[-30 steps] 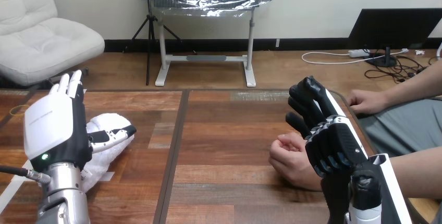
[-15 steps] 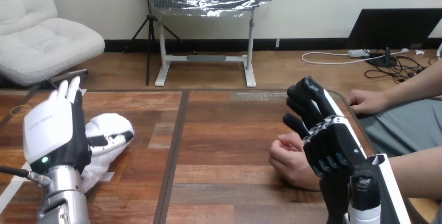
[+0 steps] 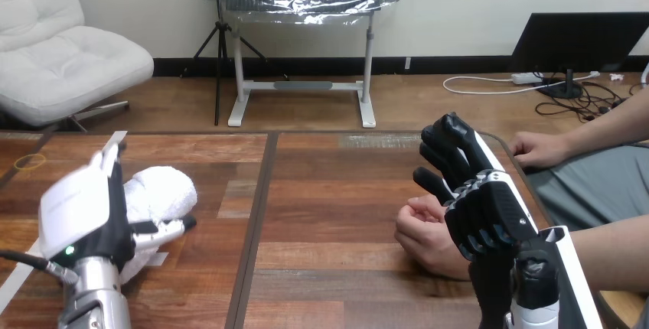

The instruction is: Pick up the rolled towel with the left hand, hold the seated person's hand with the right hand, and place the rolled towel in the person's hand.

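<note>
My left hand [image 3: 76, 214] sits low at the tabletop's [image 3: 337, 191] near left. Its white back faces me and it is still lowering over the left side of the towel [image 3: 164, 191]. The hand is open and is not gripping the towel. The towel is a white roll lying on the tabletop, angled away from me. A thin yellow loop [image 3: 29, 162] lies flat farther left, well apart from the towel. A dark seam [image 3: 256, 214] runs from near to far across the wood, between the towel and the person's hand [image 3: 421, 233]. That hand rests on the tabletop at the right as a loose fist. My right hand [image 3: 490, 210] is held high above the tabletop, not touching the fist but blocking my view of the wrist. The right hand is released, its black fingers [image 3: 448, 138] raised and loosely bent above the fist, not wrapped round it. The person's second hand [image 3: 539, 149] lies flat at the far right edge, apart from both.
</note>
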